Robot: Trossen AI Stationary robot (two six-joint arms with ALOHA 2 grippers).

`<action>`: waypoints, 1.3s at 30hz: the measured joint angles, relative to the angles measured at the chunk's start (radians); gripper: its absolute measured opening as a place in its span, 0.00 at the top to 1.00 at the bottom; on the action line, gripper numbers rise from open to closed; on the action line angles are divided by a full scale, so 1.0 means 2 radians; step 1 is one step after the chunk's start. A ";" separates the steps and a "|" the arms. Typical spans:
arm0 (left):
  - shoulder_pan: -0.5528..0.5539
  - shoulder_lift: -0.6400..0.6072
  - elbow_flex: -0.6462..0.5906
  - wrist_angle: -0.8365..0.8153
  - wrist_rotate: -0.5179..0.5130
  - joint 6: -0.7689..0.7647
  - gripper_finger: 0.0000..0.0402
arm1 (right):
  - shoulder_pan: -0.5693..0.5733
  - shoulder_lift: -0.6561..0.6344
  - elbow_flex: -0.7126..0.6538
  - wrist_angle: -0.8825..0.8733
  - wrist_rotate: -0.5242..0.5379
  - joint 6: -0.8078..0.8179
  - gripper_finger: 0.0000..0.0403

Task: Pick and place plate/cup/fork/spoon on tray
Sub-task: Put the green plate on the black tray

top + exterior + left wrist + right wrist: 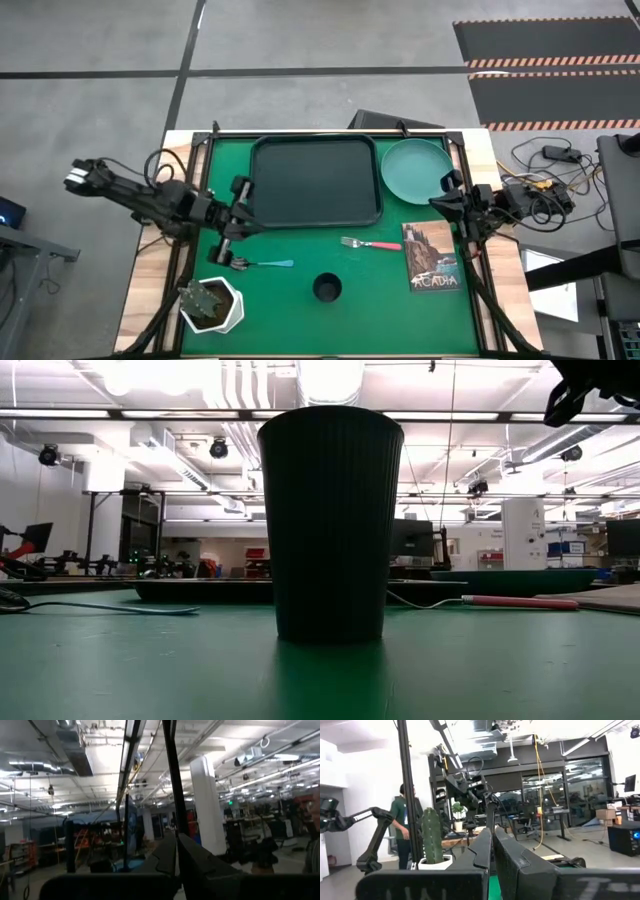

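The black tray lies at the far middle of the green mat, and the teal plate rests flat on the mat to its right. The fork with its pink handle lies near the tray's near right corner. The blue-handled spoon lies toward the near left. The dark cup stands upright near the front edge and fills the low view. My left gripper is shut and raised off the mat at the tray's left edge. My right gripper is shut and raised just near of the plate.
A white pot with a cactus stands at the near left corner. A printed card lies at the near right. Cables and gear lie off the table's right side. A person stands beyond the table.
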 joint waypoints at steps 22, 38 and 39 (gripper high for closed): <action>0.008 0.234 0.164 -0.009 -0.177 -0.035 1.00 | 0.000 0.000 0.021 -0.002 -0.051 -0.010 0.98; 0.059 0.329 0.250 -0.077 -0.178 -0.076 1.00 | 0.000 -0.001 0.021 0.008 -0.066 -0.015 0.98; 0.063 0.337 0.255 -0.079 -0.177 -0.076 1.00 | 0.000 -0.001 0.021 0.011 -0.071 -0.010 0.98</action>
